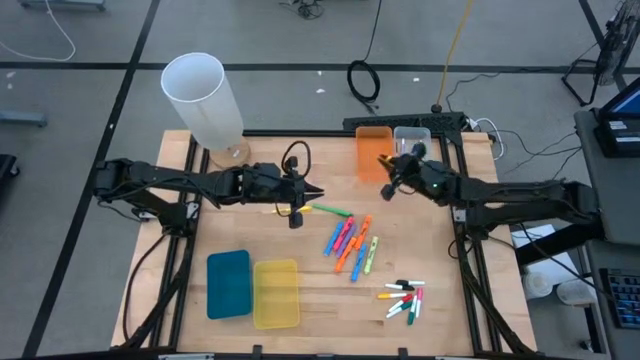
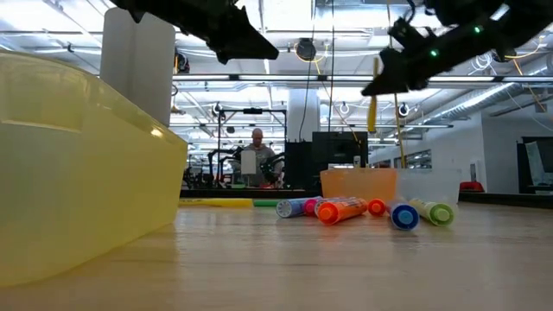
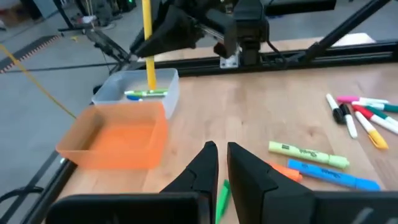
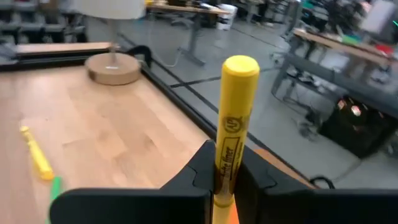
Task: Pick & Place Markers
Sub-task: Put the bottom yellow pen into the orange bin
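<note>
My right gripper [image 4: 225, 177] grips a yellow plastic highlighter [image 4: 232, 124] upright over the orange plastic bin [image 1: 373, 152]; my left gripper [image 3: 221, 163] hovers nearly closed, empty.

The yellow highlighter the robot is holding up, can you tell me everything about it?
The yellow highlighter is a smooth plastic pen with a rounded cap and dark lettering on its barrel. The right end effector is shut on its lower half, holding it upright in the air above the orange bin and clear bin. Nothing else touches it.

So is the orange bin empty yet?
Empty: the orange bin shows a bare floor. The right tool holds a yellow marker above.
</note>
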Controlling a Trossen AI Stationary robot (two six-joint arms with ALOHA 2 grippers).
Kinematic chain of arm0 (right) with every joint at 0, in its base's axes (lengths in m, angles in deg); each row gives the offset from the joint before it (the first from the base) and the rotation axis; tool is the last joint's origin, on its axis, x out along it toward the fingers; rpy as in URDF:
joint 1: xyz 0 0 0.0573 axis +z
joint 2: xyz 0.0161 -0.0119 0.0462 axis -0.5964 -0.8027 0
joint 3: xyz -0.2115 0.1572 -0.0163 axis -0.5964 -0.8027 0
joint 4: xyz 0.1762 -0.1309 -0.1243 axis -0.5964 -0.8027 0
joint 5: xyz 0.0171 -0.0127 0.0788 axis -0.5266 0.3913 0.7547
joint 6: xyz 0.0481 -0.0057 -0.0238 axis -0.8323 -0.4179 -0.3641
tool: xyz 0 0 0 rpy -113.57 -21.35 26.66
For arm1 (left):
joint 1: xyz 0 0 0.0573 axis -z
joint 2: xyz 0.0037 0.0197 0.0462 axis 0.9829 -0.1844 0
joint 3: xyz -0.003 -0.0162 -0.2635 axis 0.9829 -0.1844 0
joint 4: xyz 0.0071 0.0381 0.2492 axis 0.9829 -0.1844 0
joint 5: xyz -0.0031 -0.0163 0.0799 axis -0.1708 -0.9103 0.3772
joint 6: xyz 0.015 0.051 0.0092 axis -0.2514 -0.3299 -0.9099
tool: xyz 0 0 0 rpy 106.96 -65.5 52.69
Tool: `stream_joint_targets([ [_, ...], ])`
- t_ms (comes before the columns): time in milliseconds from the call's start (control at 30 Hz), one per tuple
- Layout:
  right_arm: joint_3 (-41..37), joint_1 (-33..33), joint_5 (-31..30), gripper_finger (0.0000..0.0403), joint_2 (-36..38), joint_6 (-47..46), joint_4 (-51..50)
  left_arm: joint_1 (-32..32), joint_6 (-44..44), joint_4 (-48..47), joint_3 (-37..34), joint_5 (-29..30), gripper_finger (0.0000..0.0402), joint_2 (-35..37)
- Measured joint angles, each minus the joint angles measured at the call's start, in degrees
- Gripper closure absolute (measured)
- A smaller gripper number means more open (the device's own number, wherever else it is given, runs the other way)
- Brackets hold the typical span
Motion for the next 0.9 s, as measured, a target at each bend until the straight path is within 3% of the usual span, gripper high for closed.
stream_joint_targets([
  [167,-5.5,-3.0,0.2,0.0384,4.5,-2.5,3.7,0.0,-0.1,1.5,0.0,0.4,0.036,0.0],
  [300,-7.0,-6.1,0.9,0.0384,3.1,-2.7,7.5,-0.2,-0.5,1.6,0.0,0.4,0.036,0.0],
  [700,-7.2,-20.5,15.3,0.0384,-16.7,-5.9,22.3,-1.7,0.2,1.9,0.0,0.6,0.036,0.0],
  [900,-7.1,-21.3,15.1,0.0364,-24.8,-6.1,31.2,-1.6,2.5,0.7,0.0,0.5,0.036,0.0],
])
